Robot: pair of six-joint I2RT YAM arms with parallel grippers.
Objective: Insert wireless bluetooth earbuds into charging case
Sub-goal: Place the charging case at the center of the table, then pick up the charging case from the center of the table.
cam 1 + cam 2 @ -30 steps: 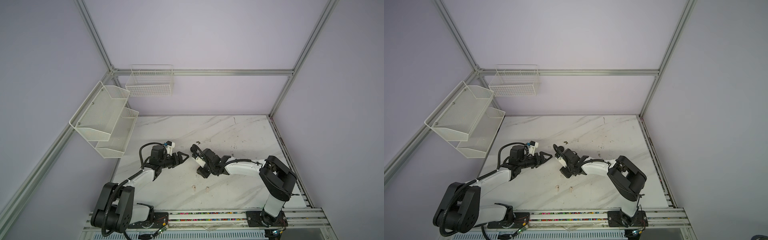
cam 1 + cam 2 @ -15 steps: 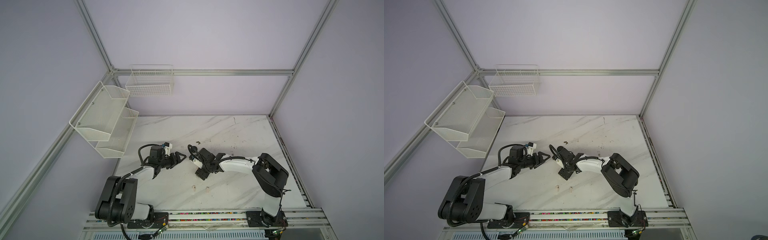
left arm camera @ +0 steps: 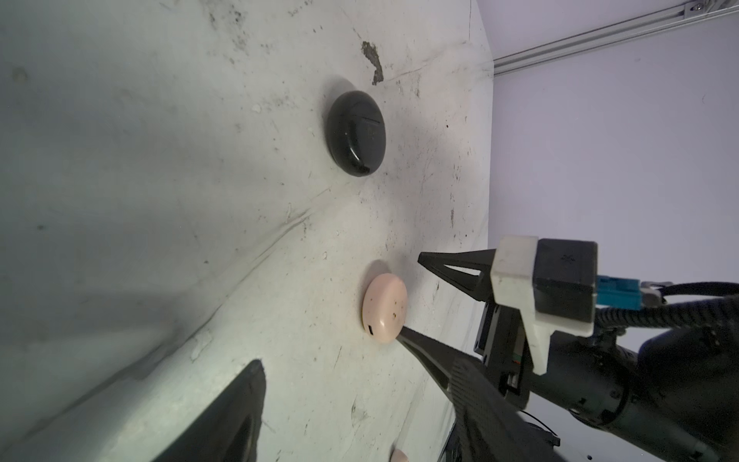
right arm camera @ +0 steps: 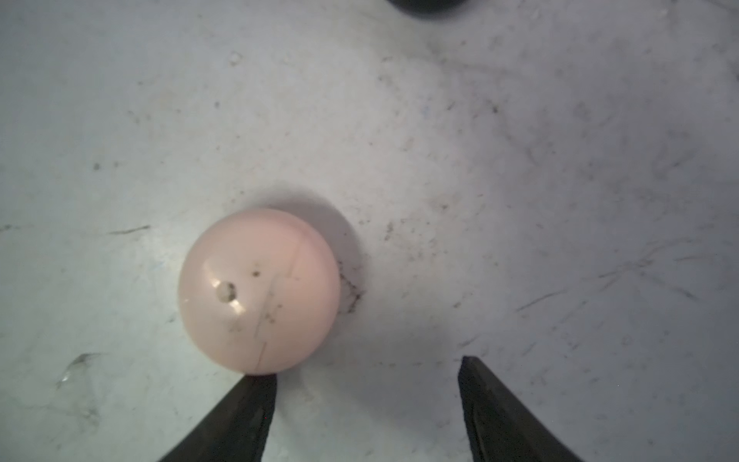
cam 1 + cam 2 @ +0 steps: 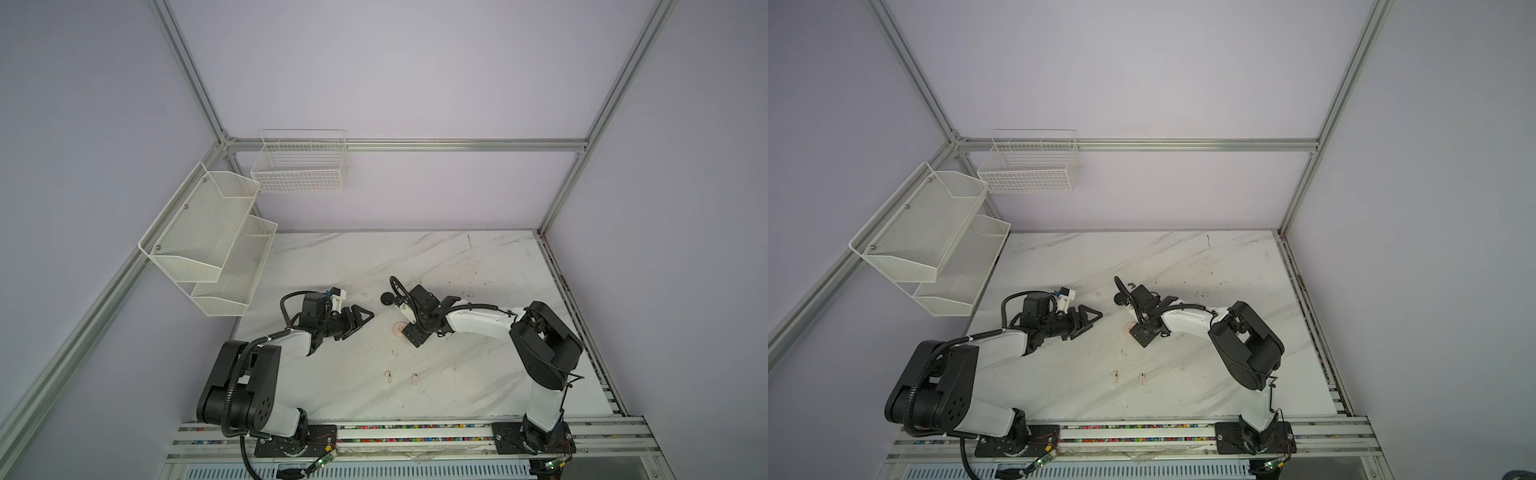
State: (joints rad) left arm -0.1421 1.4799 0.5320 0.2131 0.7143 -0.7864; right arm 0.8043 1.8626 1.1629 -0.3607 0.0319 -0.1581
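Pink case (image 4: 260,290) beside low, parted right jaws

Looks across a scuffed table (image 3: 160,160). Catches a black case (image 3: 356,134), shut and lying flat, with a dark scrap (image 3: 374,64) near it. Finds a pink case (image 3: 384,308) well apart from the black, also shut. Sees the right gripper (image 3: 412,298) spread wide beside the pink case, touching its edge with one fingertip (image 3: 422,347). Frames the left gripper (image 3: 358,362) too, blurred, parted, gripping nothing. Clips a pale bud (image 3: 398,457) at the edge.
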